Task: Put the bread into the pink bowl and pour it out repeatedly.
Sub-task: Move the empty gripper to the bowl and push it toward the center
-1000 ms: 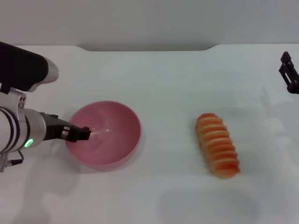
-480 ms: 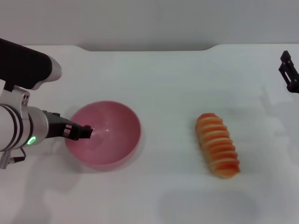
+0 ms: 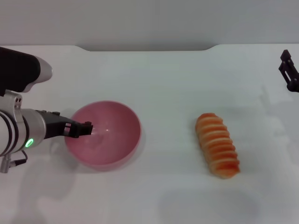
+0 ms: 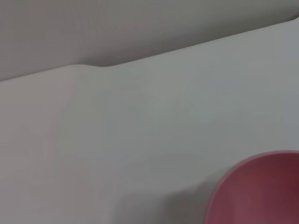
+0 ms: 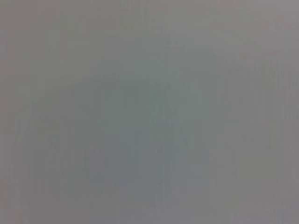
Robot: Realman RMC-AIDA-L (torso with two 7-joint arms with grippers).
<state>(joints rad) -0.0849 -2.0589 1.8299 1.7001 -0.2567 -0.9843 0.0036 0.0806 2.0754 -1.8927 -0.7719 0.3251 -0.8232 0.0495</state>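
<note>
A white desk [image 3: 168, 74] fills the head view, its far edge meeting a grey wall. The left arm reaches in from the robot's left side, a green light glowing on its wrist; compared with half a second ago the arm sits a little lower and its dark upper housing has slid slightly toward the edge of the picture.

The pink bowl [image 3: 110, 140] stands upright on the desk left of centre, in the same spot as a second ago, with nothing inside it. The left wrist view catches only a curve of its rim [image 4: 261, 186] against the bare desk surface.

The bread [image 3: 217, 144] lies flat on the desk well to the right of the bowl, its long axis running away from the robot and tilted a little; it has not moved across the three head pictures.

The left tool [image 3: 84, 129] sits at the bowl's left rim, its dark tip reaching just over the edge into the hollow, a touch farther in than before. Whether its fingers are spread or pressed together on the rim cannot be told.

The right tool [image 3: 289, 72] hangs at the far right edge, well apart from the bread and unchanged; its grip cannot be read either.
</note>
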